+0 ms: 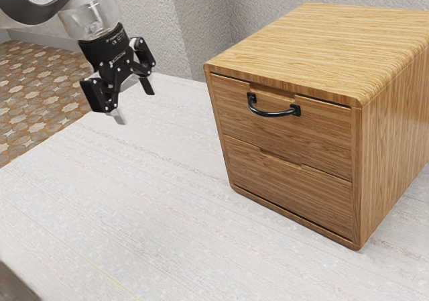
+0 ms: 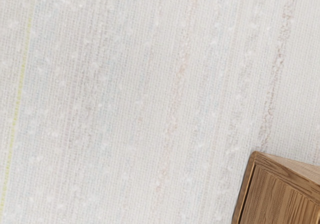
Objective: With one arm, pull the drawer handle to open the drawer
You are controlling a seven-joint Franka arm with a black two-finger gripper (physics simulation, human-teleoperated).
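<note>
Pale counter (image 1: 134,207) carries the cabinet (image 1: 335,46), its top drawer (image 1: 318,132) shut and handle (image 1: 271,112) untouched; the gripper (image 1: 135,105) hangs well apart from that cabinet, jaws released, so reach, grasp and pull are not yet done.

No legible text anywhere, tiny pale print (image 1: 110,46) on the hand (image 1: 134,104) too small to read

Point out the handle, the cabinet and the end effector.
handle (image 1: 273,114): exterior view, middle of its bar.
cabinet (image 1: 322,43): exterior view, its top face.
end effector (image 1: 134,103): exterior view, midway between fingertips.
</note>
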